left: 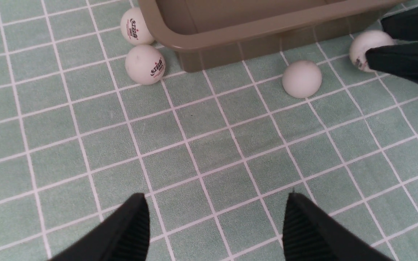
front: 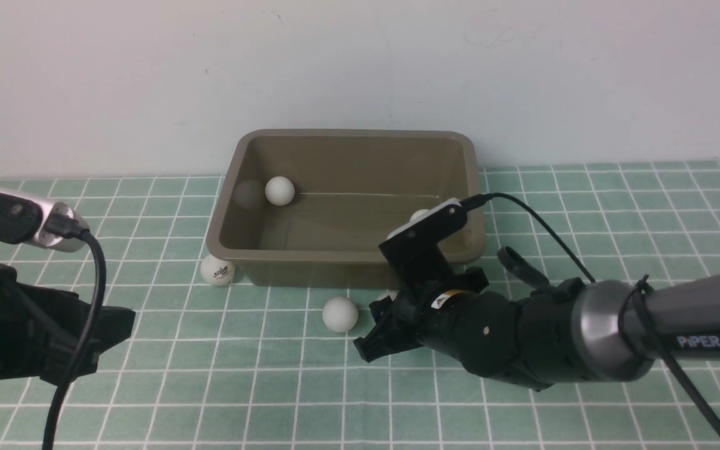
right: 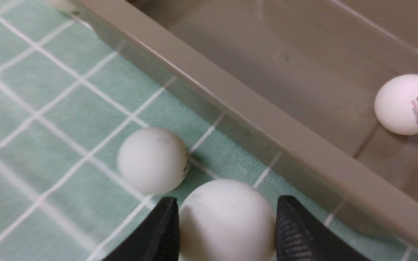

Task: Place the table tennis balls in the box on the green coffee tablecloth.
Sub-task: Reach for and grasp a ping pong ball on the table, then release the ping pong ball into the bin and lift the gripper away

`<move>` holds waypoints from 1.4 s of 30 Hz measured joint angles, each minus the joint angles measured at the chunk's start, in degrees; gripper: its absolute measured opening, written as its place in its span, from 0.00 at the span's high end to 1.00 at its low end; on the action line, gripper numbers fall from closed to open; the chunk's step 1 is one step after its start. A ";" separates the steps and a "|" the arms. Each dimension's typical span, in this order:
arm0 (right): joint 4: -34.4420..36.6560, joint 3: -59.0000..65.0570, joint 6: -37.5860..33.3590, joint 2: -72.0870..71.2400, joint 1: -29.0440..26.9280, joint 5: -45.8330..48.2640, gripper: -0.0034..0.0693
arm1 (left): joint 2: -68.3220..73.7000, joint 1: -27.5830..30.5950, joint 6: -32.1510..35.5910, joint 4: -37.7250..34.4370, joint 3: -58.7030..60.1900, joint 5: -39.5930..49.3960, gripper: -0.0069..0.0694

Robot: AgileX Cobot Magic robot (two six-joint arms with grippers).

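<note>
Your right arm reads PIPER; the right gripper pinches a ball beside the box's front wall. The left gripper hangs wide and empty over the cloth.

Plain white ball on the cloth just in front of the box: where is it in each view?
Front view: the plain ball lies centre, on the cloth before the box's near wall.
Left wrist view: on the cloth, between two logo balls and the gripped ball.
Right wrist view: beside the gripped ball in the right gripper's fingers.
Shared landmark: the box's near wall.
</note>
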 joint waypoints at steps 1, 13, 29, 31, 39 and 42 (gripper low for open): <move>0.00 0.55 0.00 -1.10 0.00 0.85 0.52 | 0.00 0.00 0.00 0.00 0.00 0.00 0.32; -0.38 0.79 -1.34 -10.69 -0.33 8.27 0.52 | 0.00 0.00 0.00 0.00 0.00 0.00 0.32; -0.63 -17.93 -1.59 0.28 -11.45 17.48 0.52 | 0.00 0.00 0.00 -1.10 0.00 0.00 0.32; -0.69 -20.50 -1.59 2.43 -12.61 19.46 0.52 | 0.00 0.00 0.00 -1.10 0.00 0.00 0.32; -1.07 -31.25 -5.58 12.47 -16.90 30.00 0.50 | 0.00 0.00 0.00 -1.14 0.00 0.05 0.32; -0.80 -32.36 -5.70 14.19 -17.70 29.32 0.32 | 0.00 0.00 0.00 -1.21 0.00 0.11 0.32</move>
